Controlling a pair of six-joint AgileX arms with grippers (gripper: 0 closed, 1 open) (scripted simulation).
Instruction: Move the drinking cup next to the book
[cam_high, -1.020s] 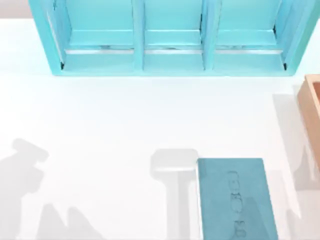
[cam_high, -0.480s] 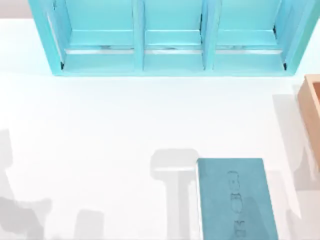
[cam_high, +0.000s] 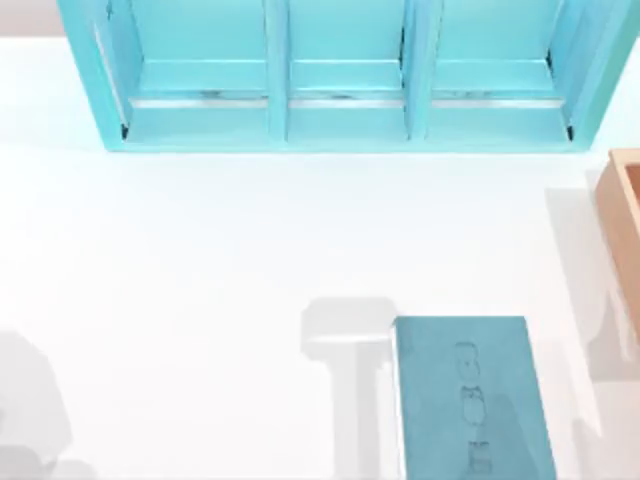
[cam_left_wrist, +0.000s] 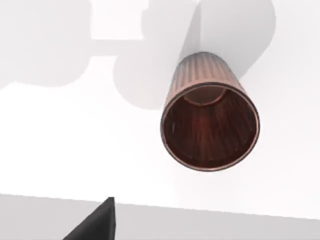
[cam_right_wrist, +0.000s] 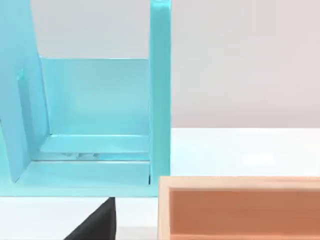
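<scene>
White table (cam_high: 200, 250) seen from above. A light-blue shelf unit (cam_high: 340, 75) with three compartments runs along the far edge. The teal-blue book (cam_high: 470, 400) lies flat at the near edge, right of centre. A tan wooden box (cam_high: 625, 230) sits at the right edge. In the left wrist view, the drinking cup (cam_left_wrist: 209, 115) stands upright on the table, open mouth toward the camera, touching nothing. Whether either gripper's fingers are apart or together cannot be told
</scene>
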